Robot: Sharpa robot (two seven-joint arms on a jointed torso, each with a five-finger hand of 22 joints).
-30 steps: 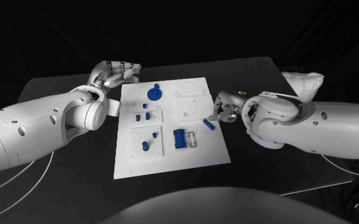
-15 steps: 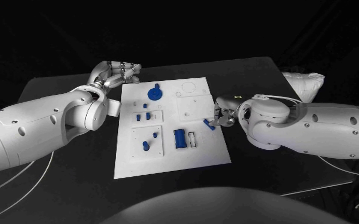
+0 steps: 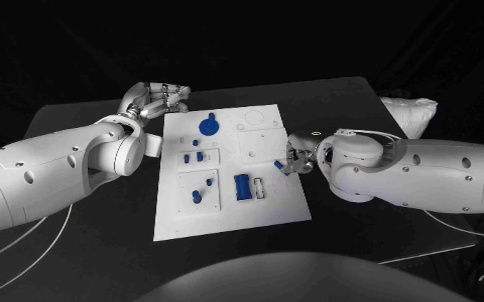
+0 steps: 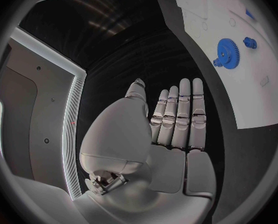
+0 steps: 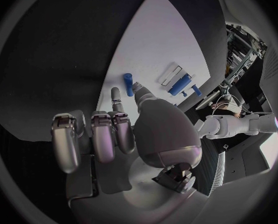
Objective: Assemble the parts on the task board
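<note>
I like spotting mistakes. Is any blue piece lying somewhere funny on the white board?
Yes, one. A small blue peg lies loose and slanted near the task board's right edge, not in a slot like the other pieces. The right hand is right by it. The blue gear looks seated.

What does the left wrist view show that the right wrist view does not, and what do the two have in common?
The left wrist view alone shows the left hand, fingers straight and holding nothing, over black table beside the board, plus the blue gear on the board. The right wrist view alone shows the right hand reaching toward a small blue cylinder lying on the board, and a larger blue block beyond it. Both views show the white task board.
</note>
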